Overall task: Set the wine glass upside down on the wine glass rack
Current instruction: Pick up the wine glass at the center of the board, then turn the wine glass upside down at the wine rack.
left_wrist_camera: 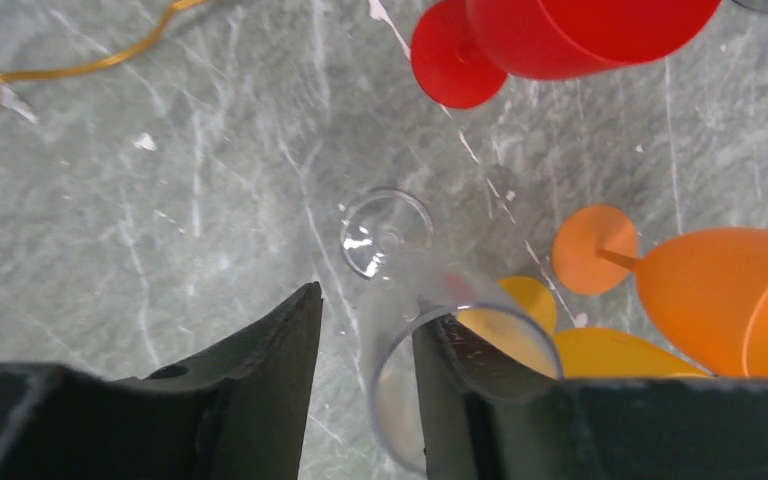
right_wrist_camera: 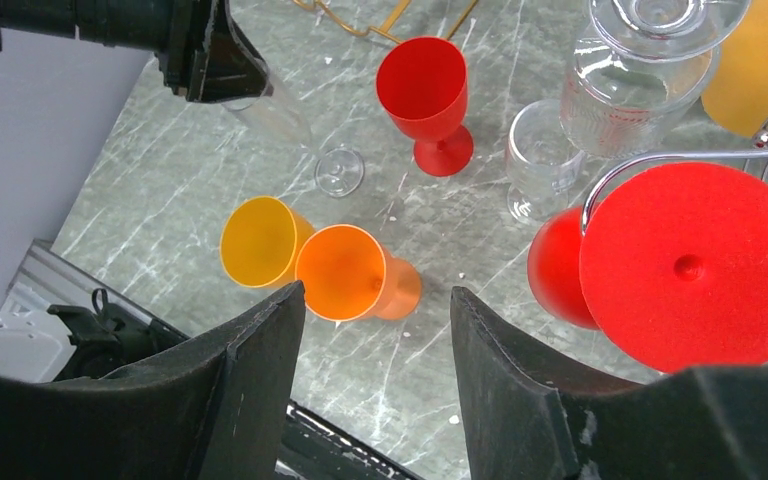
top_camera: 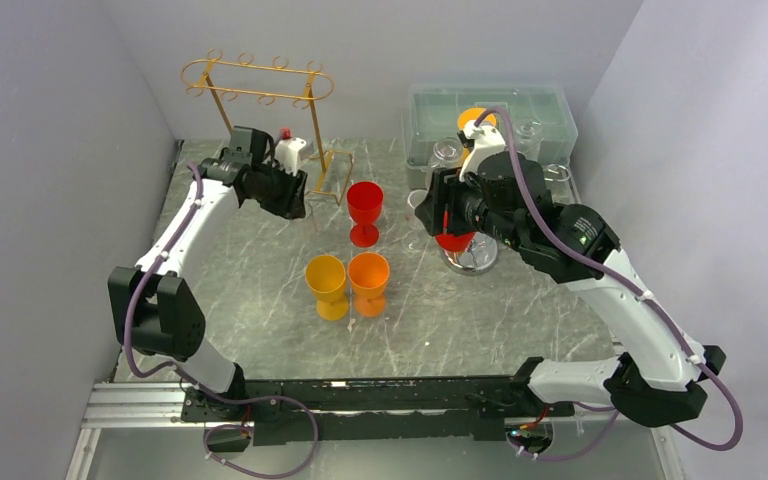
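From above, the left claw (top_camera: 285, 192) sits at the far left of the bench (top_camera: 260, 300), on the near side of the gold rack (top_camera: 260, 85). The clear wine glass (left_wrist_camera: 390, 300) is hard to make out there against the dark fingers.

The left wrist view gives it to us. The glass has its foot on the bench and its bowl wall in the gap of the half-spread claw. Bare bench shows between the glass and the finger (left_wrist_camera: 260, 380) on the left of that view. The other finger seems to stand inside the rim, but we cannot tell whether it touches.

The right wrist view shows the same glass from the side, bowl up at that claw, foot left of the red goblet (right_wrist_camera: 430, 100). The right claw (right_wrist_camera: 377, 292) hangs spread and empty to the right of the yellow goblet (right_wrist_camera: 260, 240) and orange goblet (right_wrist_camera: 345, 270). Only this view shows plainly the red glass (right_wrist_camera: 685, 265) hanging foot-up on a chrome stand (right_wrist_camera: 700, 155), beside clear glassware (right_wrist_camera: 540, 160).
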Controlling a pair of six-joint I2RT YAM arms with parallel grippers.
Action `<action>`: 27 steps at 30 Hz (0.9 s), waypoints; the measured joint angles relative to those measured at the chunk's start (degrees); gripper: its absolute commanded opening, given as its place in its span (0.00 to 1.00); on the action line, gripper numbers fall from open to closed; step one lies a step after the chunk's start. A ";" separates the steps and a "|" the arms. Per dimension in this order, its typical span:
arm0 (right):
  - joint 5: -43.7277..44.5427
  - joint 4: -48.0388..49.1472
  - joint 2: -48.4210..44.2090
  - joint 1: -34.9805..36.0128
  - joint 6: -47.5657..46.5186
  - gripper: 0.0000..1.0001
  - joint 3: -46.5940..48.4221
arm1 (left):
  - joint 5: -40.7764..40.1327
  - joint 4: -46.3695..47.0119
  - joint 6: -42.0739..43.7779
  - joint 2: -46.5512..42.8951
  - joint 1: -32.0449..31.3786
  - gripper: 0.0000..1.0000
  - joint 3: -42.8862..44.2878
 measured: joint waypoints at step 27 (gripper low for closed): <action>-6.54 13.05 3.76 0.96 4.55 1.00 -0.07 | -1.92 -6.45 14.32 -26.05 0.31 0.00 17.44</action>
